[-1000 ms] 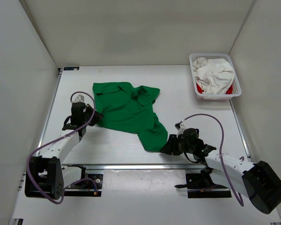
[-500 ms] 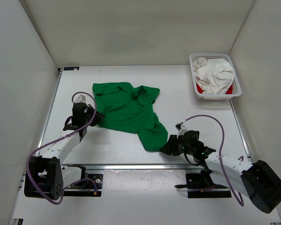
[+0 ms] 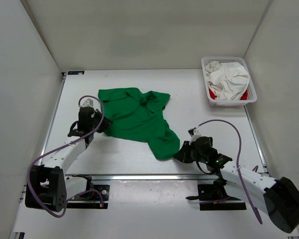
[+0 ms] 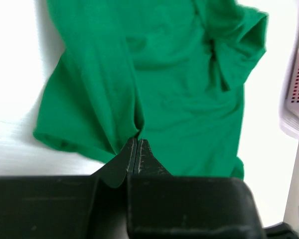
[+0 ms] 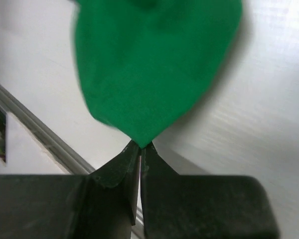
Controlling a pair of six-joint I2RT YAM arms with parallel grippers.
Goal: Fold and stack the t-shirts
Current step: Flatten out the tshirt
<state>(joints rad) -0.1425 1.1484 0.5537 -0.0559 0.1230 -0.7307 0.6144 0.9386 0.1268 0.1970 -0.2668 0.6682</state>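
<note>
The green t-shirt (image 3: 137,119) lies rumpled but mostly spread out on the table (image 3: 199,109), left of centre. What's new is at its near tip. The right claw (image 3: 178,153) stood spread just beside that tip a second ago and has now snapped together on it. In the right wrist view its tips are pressed tight, with the point of green cloth nipped between them. The left claw (image 3: 103,125) hasn't altered. It stays pinched on the shirt's left edge, and its own view shows a fold of cloth running into the closed tips. So the shirt is now held at two ends. I'd judge the arms are set to lift it or pull it flat before a first fold, and no folding is done yet.

Counting, big to small:
- one table
- three t-shirts: the green one out on the table, one white t-shirt (image 3: 228,77) heaped in the basket (image 3: 231,103), and one red t-shirt (image 3: 245,94) beneath it. Only slivers of red show, so I can't confirm that one is a shirt.
- one white mesh basket, at the far right
- two claws, both gripping green cloth
</note>
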